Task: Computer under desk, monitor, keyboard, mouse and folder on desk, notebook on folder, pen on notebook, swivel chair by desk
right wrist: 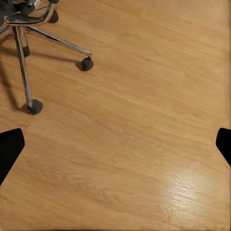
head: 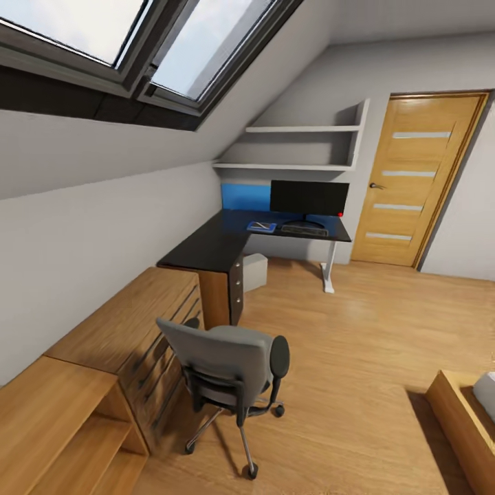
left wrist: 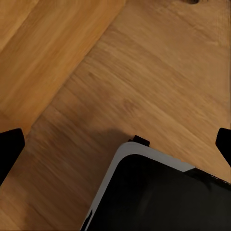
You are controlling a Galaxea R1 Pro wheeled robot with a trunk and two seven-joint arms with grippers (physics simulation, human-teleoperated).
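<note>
We see a glossy black tabletop (head: pixel 206 249) under the slanted grey-white wall (head: pixel 103 206), with a bright blue wall panel (head: pixel 245 196) just behind it. On the tabletop the monitor (head: pixel 309 197) is black with a red dot at its lower corner, and the folder (head: pixel 261 226) beside it is blue. The swivel chair (head: pixel 230 364) has grey padding, black armrests and a chrome base. The floor (head: pixel 357 357) is warm honey wood with a plank grain, the door (head: pixel 419 180) the same tone with pale horizontal strips. Our fingers (right wrist: pixel 10 150) are black.
</note>
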